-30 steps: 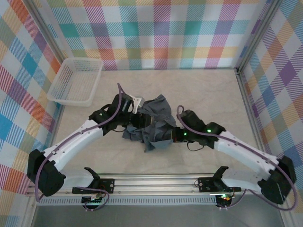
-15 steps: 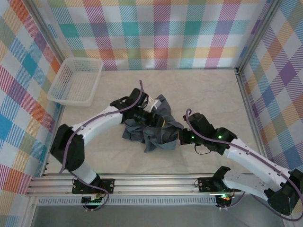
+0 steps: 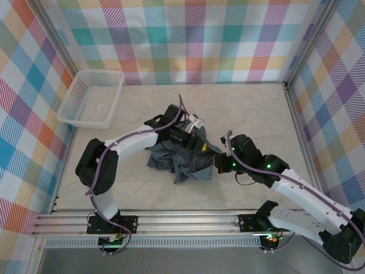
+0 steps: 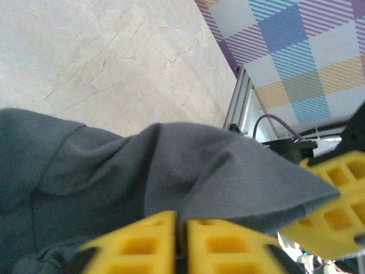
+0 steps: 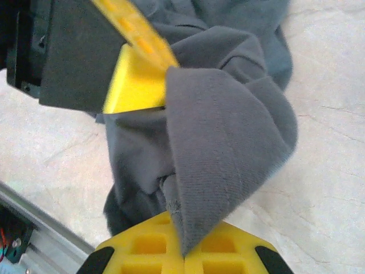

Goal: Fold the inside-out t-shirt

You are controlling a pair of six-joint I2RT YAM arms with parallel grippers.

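Open table (image 3: pixel 251 114) rings t-shirt (image 3: pixel 185 164), edges pinched by left claw (image 4: pixel 181 231), right claw (image 5: pixel 183 251)

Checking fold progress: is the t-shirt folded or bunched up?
Bunched up: the t-shirt lies as a wrinkled, uneven heap, no flat folds.

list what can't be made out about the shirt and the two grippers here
Top external: the t-shirt lies bunched; collar, sleeves and tag are lost in its folds.
Left wrist: the left gripper is blurred and cut off by the bottom edge.
Right wrist: the right gripper is cut off by the bottom edge; a cloth fold hides how deep its bite goes.
Top external: the right wrist covers its own fingertips.
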